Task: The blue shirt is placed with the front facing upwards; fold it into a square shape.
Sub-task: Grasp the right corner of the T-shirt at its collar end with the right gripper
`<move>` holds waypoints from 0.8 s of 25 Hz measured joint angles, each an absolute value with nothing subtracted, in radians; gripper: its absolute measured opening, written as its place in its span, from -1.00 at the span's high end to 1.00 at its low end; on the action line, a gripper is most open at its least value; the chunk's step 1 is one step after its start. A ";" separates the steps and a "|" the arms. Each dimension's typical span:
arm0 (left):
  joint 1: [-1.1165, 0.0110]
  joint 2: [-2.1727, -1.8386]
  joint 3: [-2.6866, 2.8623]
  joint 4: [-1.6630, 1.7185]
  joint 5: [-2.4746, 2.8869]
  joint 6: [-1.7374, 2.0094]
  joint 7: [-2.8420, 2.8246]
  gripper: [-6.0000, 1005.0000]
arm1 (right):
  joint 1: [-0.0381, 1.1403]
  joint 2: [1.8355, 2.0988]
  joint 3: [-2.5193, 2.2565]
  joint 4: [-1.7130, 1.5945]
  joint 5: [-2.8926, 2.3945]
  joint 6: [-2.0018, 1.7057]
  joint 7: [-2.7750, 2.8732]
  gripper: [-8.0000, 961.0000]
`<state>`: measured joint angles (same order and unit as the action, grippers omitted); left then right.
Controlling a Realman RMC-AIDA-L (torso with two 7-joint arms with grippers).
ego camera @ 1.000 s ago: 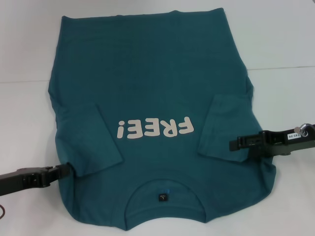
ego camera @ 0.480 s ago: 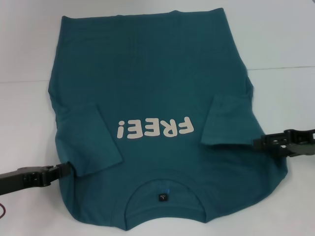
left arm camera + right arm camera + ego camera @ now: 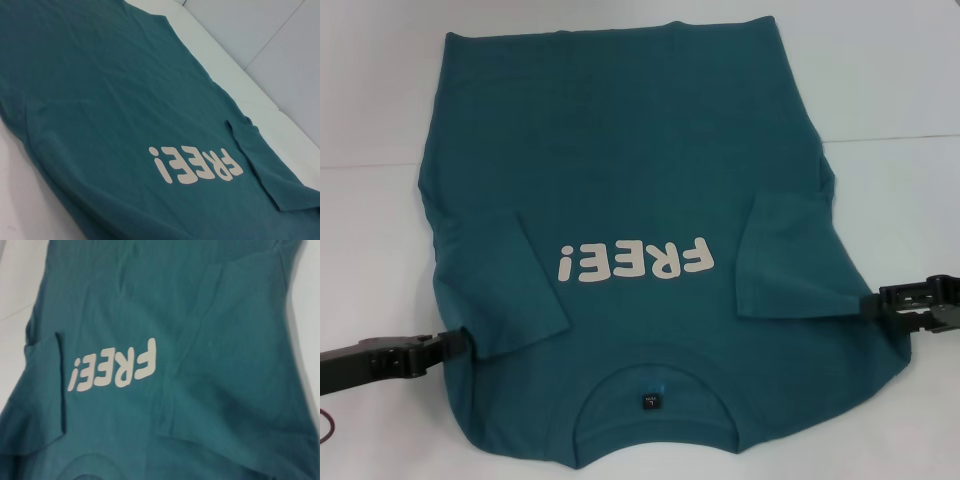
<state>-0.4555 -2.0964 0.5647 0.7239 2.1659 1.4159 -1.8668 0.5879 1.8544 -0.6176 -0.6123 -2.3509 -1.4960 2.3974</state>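
The left hand sits low on the left side of the white table. Its tip touches the edge of the blue shirt, just below the left sleeve. This hand is nearly closed and holding cloth. The blue shirt lies flat in the middle of the table, front side up. Its collar is at the near end, close to the robot, and a small black tag shows inside it. The bottom hem is at the far end. Both short sleeves are folded in over the body of the shirt. The white word "FREE!" runs across the chest between the two sleeves and reads upside down from the head view. The right sleeve lies flat, and its near corner points toward the right hand. The right hand is low at the right edge of the shirt, touching or almost touching the cloth. I cannot tell how wide this hand is.
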 joint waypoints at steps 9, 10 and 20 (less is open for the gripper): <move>-0.456 -2.097 0.564 0.724 2.166 1.416 -1.862 0.89 | 0.602 1.857 -0.594 -0.621 -2.327 -1.584 2.390 -0.89; -0.456 -2.097 0.563 0.724 2.166 1.416 -1.861 0.89 | 0.600 1.853 -0.594 -0.621 -2.328 -1.586 2.390 -0.89; -0.456 -2.099 0.563 0.723 2.166 1.416 -1.859 0.89 | 0.560 1.821 -0.601 -0.634 -2.364 -1.573 2.397 -0.84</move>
